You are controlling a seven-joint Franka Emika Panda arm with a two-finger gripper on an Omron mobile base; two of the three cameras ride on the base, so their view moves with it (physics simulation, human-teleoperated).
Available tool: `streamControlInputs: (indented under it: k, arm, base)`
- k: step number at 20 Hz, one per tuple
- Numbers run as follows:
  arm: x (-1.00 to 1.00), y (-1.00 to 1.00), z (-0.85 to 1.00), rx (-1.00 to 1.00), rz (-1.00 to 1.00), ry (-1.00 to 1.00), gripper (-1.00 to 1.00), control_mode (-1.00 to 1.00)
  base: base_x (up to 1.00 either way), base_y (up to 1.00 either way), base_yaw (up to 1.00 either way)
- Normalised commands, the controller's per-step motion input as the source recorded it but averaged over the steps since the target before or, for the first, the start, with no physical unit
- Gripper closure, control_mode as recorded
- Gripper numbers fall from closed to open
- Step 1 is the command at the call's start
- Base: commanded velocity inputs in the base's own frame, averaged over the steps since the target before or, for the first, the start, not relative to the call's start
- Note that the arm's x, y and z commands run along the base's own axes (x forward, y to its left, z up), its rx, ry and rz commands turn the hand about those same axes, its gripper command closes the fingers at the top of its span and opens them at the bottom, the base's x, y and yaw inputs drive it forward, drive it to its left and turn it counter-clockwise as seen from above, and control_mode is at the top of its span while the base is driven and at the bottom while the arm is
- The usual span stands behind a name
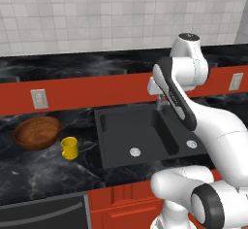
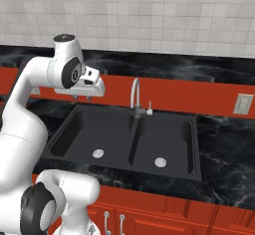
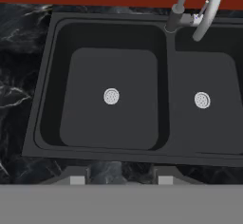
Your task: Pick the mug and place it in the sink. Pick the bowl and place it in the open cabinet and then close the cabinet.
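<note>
Nearest to me, in the hand view, my gripper (image 3: 117,178) shows as two small grey finger tips (image 3: 77,179) standing apart with bare black marble between them; they are spread and pinch nothing. In the right base view my hand hangs above the left end of the basin, beside the red band of the back wall. Directly beyond the tips lies the front rim of the sink (image 3: 124,155), a matte black double basin sunk into the dark veined counter (image 3: 12,99). Each compartment carries one round silver drain: the left drain (image 3: 111,96) and the right drain (image 3: 202,100). Behind the divider rises the curved silver faucet (image 3: 207,10), its spout arching over the right compartment. In the left base view the yellow mug (image 1: 69,147) stands upright on the counter, left of the sink and apart from it, handle towards the left. Just beside it, farther left and slightly back, rests the brown wooden bowl (image 1: 38,132), upright and not touching the mug as far as I can tell. Farther back, a wall outlet (image 1: 39,99) sits on the red band, and above it a tiled wall (image 1: 97,14) closes the scene.
</note>
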Motion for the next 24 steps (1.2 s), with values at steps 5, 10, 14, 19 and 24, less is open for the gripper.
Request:
streamControlInputs:
  k: [5, 10, 14, 19, 24]
  arm:
    - [-0.16, 0.27, -0.02, 0.0, 0.0, 0.0, -1.0, -1.0]
    - [-0.46, 0.71, -0.1, 0.01, -0.03, 0.0, -1.0, -1.0]
    - [-0.49, 0.99, -0.11, -0.01, -0.2, 0.0, -1.0, -1.0]
    - [-0.43, 1.0, -0.25, 0.0, -0.23, 0.0, -1.0, -1.0]
    - [-0.22, 0.98, -0.42, 0.0, -0.18, 0.01, -1.0, -1.0]
  base:
    - [0.0, 0.0, 0.0]
    - [0.0, 0.0, 0.0]
    - [0.0, 0.0, 0.0]
    - [0.0, 0.0, 0.0]
    - [0.0, 0.0, 0.0]
